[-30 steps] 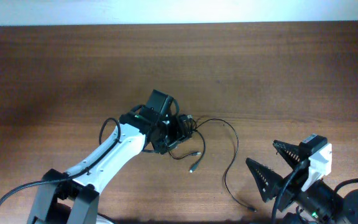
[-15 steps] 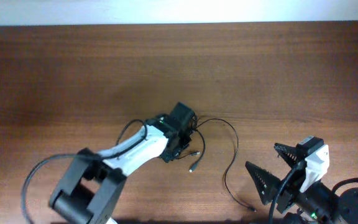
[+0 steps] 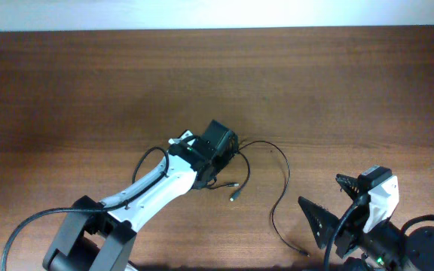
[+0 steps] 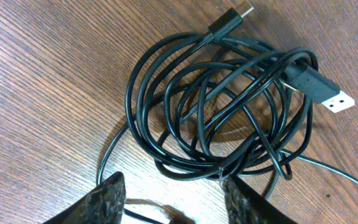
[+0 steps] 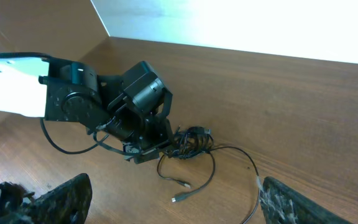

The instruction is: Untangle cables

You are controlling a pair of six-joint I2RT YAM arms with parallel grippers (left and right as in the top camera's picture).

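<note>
Left fingers (image 4: 110,199) nearer the cables (image 4: 222,106)

Your table (image 4: 48,81) is brown wood, visibly grained, with a faint satin finish. The cables (image 4: 260,71) have smooth black rubbery jackets with a soft sheen, and one plug (image 4: 339,103) ends in bright metal. On the left gripper (image 4: 171,190), the fingers (image 4: 107,200) look matt, speckled and rough, possibly plastic, though they're blurred.
</note>
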